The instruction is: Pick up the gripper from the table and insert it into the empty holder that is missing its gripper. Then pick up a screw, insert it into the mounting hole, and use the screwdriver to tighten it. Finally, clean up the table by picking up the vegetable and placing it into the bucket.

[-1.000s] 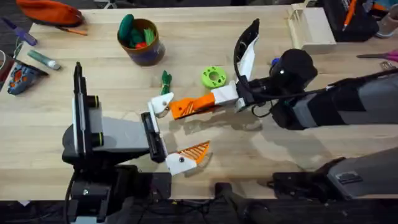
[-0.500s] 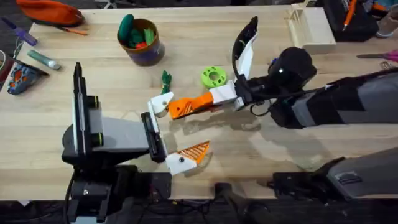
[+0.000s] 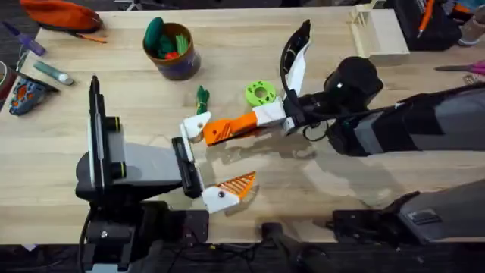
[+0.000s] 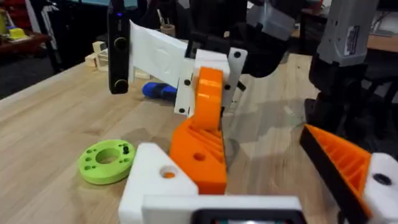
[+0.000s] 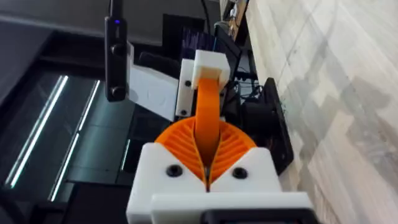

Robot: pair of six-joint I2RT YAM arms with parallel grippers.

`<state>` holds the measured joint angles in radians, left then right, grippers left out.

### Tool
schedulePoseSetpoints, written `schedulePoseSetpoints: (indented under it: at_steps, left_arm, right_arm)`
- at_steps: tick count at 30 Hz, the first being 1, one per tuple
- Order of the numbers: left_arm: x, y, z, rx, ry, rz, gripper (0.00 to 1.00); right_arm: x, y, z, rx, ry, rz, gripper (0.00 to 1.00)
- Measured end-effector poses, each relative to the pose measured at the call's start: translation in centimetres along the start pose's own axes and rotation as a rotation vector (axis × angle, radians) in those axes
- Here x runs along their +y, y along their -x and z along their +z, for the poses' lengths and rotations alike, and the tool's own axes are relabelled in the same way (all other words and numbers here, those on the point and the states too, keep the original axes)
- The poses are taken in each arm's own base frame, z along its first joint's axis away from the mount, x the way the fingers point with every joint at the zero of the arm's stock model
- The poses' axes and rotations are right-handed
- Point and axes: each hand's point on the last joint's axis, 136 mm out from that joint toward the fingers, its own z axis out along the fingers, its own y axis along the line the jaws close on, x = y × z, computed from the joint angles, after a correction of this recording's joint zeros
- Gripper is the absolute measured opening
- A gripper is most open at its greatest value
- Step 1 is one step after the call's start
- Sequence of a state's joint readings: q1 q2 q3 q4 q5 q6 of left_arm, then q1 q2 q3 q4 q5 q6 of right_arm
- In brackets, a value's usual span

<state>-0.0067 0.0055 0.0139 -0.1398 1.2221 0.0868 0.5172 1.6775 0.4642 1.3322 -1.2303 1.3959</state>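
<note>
My right gripper is shut on the gripper, an orange wedge held just above the table. The wedge's free end lies against the white holder on my left arm. In the left wrist view the orange gripper sits beside the holder, and orange shows through the holder's hole. My left gripper stands open, its other mount bearing an orange wedge. The vegetable lies beyond the holder. The bucket stands at the far left. The blue screwdriver lies behind my right gripper. I see a black screw in the lime-green disc.
A lime-green disc lies close to the right gripper's far side. A pale wooden box stands at the far right. A marker and an orange pouch lie at the far left. The bucket holds toy vegetables.
My right gripper has carried the orange gripper slightly left, closer in against the holder. The left arm has not moved.
</note>
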Motion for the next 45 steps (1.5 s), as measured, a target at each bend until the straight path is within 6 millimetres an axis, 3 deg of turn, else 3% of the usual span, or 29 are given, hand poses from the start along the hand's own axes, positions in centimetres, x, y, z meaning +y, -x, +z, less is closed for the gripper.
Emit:
schedulePoseSetpoints:
  at_steps: [45]
  left_arm:
    - [0.4, 0.0, 0.0, 0.000, 0.020, 0.005, 0.999]
  right_arm:
    - [-0.4, 1.4, 2.2, -0.085, -0.016, 0.025, 0.009]
